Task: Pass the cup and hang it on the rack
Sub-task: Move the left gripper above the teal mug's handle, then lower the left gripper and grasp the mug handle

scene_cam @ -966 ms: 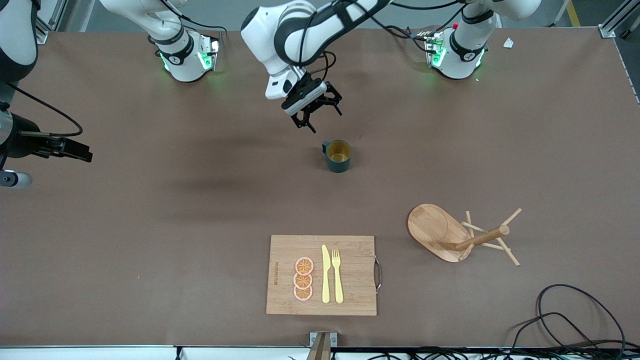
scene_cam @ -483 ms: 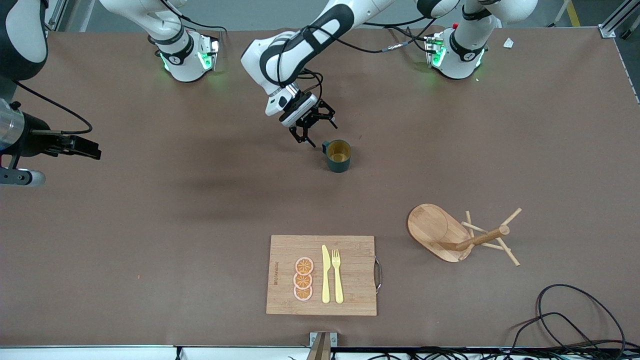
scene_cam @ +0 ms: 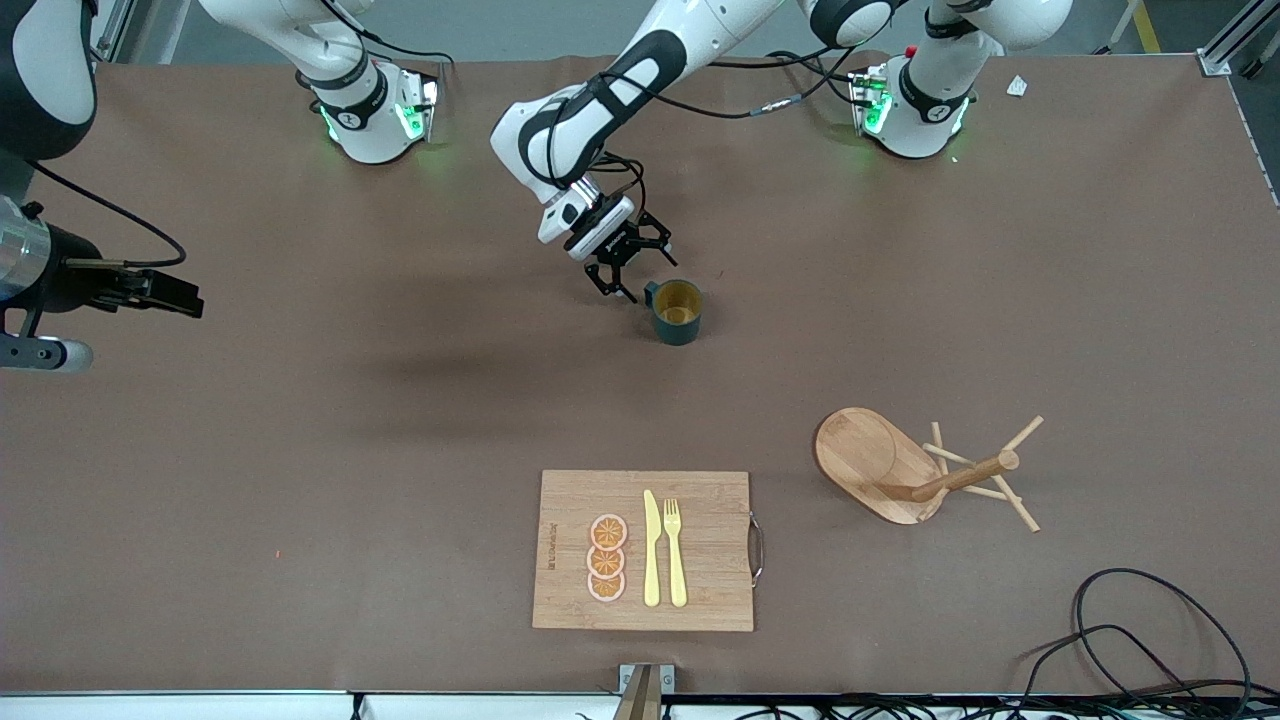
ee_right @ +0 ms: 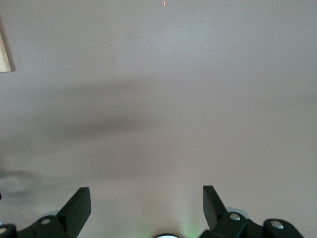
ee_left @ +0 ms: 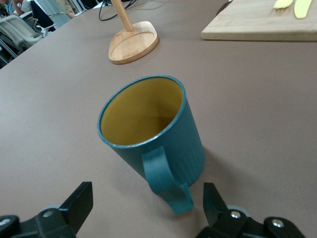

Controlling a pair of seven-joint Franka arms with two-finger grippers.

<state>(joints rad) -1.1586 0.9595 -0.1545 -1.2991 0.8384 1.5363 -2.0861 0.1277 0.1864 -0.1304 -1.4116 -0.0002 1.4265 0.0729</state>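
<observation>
The dark teal cup [scene_cam: 677, 312] stands upright on the brown table near its middle, with a yellowish inside. Its handle [scene_cam: 650, 295] points toward my left gripper [scene_cam: 632, 270], which is open and low beside the cup. In the left wrist view the cup [ee_left: 148, 129] is close and its handle [ee_left: 166, 181] lies between the spread fingers of the left gripper [ee_left: 148, 208], untouched. The wooden rack [scene_cam: 870, 460] stands nearer the front camera, toward the left arm's end; its base [ee_left: 133, 42] also shows in the left wrist view. My right gripper [scene_cam: 185, 298] waits open and empty at the right arm's end, over bare table [ee_right: 147, 208].
A rectangular cutting board [scene_cam: 645, 550] with orange slices, a yellow knife and a fork lies near the front edge; its corner [ee_left: 262, 22] shows in the left wrist view. Black cables [scene_cam: 1150, 640] lie at the front corner at the left arm's end.
My left gripper has come down and closer to the cup, so its open fingers now flank the handle. The cup has not moved. The right gripper shifted slightly.
</observation>
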